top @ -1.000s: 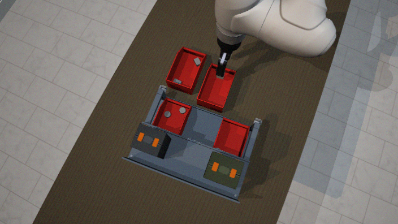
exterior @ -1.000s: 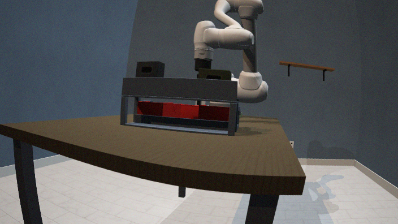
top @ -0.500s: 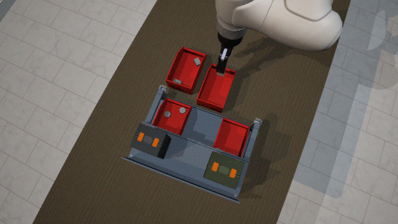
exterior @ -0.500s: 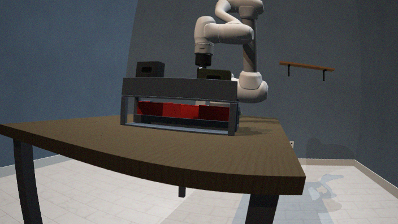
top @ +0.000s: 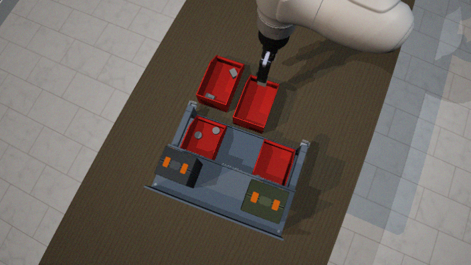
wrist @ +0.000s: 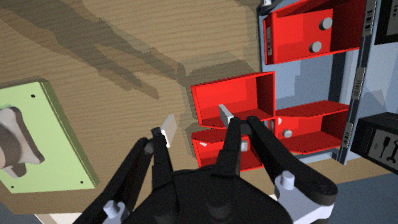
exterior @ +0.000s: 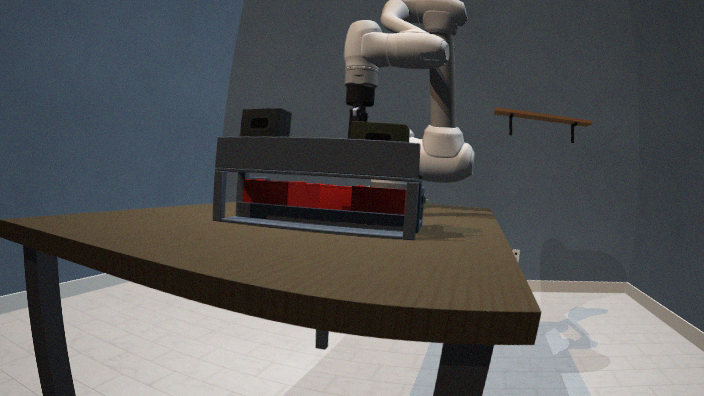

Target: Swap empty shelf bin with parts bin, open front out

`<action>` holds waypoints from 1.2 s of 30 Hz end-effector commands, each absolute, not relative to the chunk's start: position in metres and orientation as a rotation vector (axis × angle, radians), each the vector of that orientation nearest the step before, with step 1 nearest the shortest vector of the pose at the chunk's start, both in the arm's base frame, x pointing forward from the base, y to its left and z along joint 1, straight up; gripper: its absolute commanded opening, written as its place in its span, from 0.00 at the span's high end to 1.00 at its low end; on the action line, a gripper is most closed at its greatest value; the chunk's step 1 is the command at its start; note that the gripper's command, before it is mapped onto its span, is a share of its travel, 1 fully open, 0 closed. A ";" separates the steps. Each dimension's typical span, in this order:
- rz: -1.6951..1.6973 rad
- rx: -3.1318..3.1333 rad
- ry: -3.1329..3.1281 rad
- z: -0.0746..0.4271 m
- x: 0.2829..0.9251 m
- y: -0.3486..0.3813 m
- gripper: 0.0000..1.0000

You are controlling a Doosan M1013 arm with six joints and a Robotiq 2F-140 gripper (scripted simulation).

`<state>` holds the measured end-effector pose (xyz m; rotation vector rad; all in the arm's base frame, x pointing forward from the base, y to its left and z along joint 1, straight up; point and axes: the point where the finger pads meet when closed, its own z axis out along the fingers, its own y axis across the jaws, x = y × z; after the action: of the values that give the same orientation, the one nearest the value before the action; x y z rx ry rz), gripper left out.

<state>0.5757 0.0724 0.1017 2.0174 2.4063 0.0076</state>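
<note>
A Doosan arm's gripper (top: 261,81) is clear above the empty red bin (top: 255,103), the fingers part-way apart with nothing between them. The empty bin stands upright on the brown table (top: 334,140), just in front of the grey shelf (top: 294,174), beside the red bin with the parts (top: 219,83), which sits to its left in the top view and carries two grey blocks. In the shelf, a gap lies open between a red bin holding two round discs (top: 204,137) on the left and another red bin (top: 275,161) on the right. On the shelf's top board rest a dark case (top: 178,166) and an olive case (top: 265,201), each with orange latches.
</note>
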 end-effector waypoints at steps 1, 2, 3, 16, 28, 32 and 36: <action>0.008 2.017 2.406 0.107 0.576 0.072 0.38; 0.008 2.017 2.406 0.109 0.576 0.072 0.38; 0.008 2.017 2.406 0.110 0.576 0.072 0.38; 0.008 2.017 2.406 0.114 0.576 0.072 0.38; 0.008 2.017 2.406 0.114 0.576 0.072 0.90; 0.008 2.017 2.406 0.114 0.576 0.072 0.90; 0.008 2.017 2.406 0.114 0.576 0.072 0.90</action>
<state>0.5756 0.0724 0.1136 2.0174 2.4064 0.0075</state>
